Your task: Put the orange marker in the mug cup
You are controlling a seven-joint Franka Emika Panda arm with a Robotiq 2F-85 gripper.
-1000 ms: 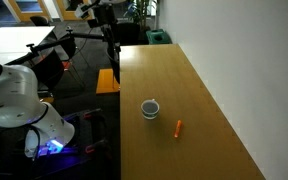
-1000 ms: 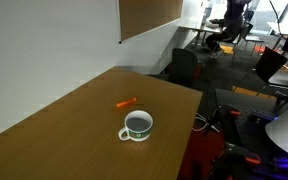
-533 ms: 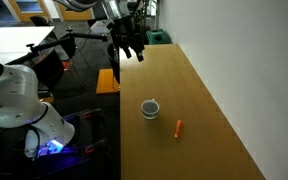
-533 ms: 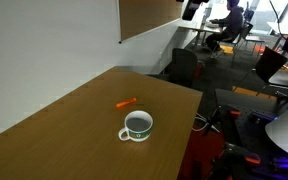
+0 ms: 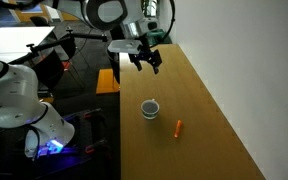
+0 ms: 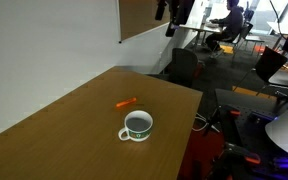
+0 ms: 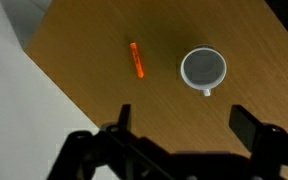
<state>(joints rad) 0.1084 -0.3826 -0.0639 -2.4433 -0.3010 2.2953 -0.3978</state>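
The orange marker (image 5: pixel 178 127) lies flat on the wooden table, a short way from the mug cup (image 5: pixel 150 108). Both also show in an exterior view, marker (image 6: pixel 126 101) and cup (image 6: pixel 137 125), and in the wrist view, marker (image 7: pixel 137 60) to the left of the cup (image 7: pixel 203 68). The cup stands upright with a white rim and grey inside, and looks empty. My gripper (image 5: pixel 149 62) hangs high above the far end of the table, well away from both. Its fingers (image 7: pixel 184 118) are spread wide and hold nothing.
The long wooden table (image 5: pixel 199 90) runs beside a white wall. Its open edge drops to a floor with office chairs (image 6: pixel 184 68), other desks (image 5: pixel 19 40) and a robot base with cables (image 5: pixel 29 115). An orange patch of floor lies by the table's edge.
My arm has swung down and toward the table over the last second, with the gripper coming from the far background to above the table's far end. Marker and cup have not moved.
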